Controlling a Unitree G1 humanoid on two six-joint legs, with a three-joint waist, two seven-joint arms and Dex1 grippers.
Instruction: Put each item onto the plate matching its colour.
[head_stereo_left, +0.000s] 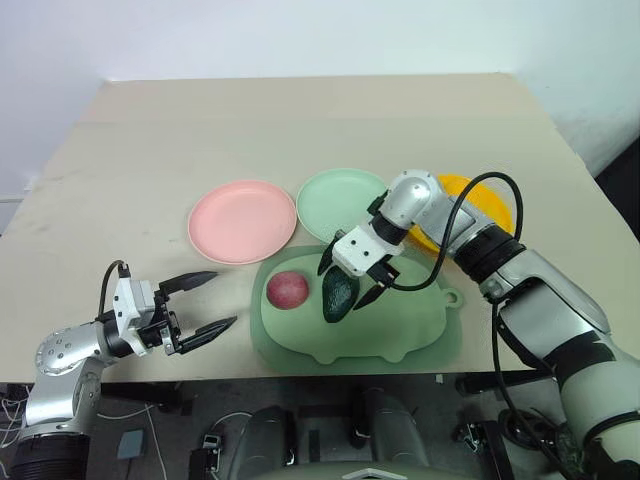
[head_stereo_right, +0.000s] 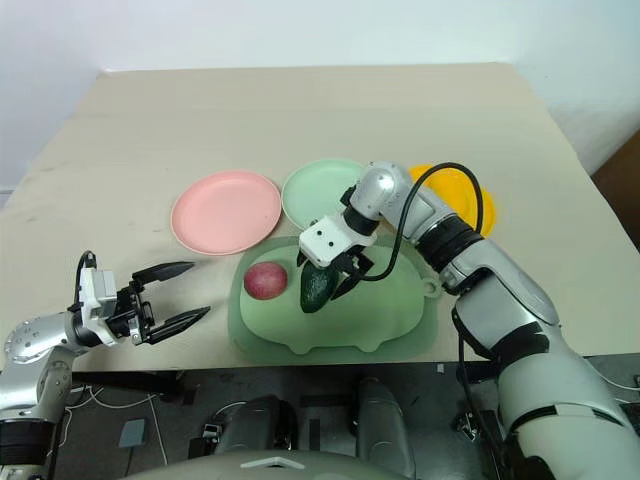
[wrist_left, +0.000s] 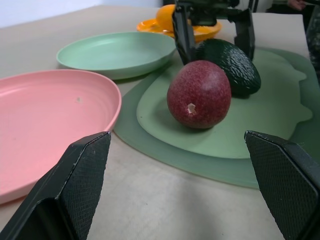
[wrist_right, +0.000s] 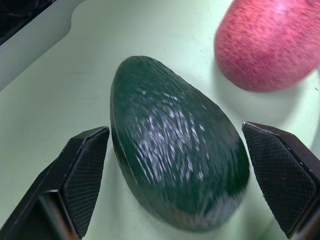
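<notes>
My right gripper (head_stereo_left: 350, 283) wide open astride avocado (head_stereo_left: 339, 295), nothing held; next: close, carry to green plate (head_stereo_left: 335, 202). Left gripper (head_stereo_left: 207, 303) open, empty.

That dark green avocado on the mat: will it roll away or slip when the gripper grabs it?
The avocado lies on its side on the mat, so it probably stays put. Its pebbled skin should give some grip. The tapered shape might let it squirt out if the open right gripper squeezes near the narrow end.

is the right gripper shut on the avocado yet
No, open. In the right wrist view its fingers stand on either side of the avocado with gaps showing; the avocado lies on the mat.
</notes>
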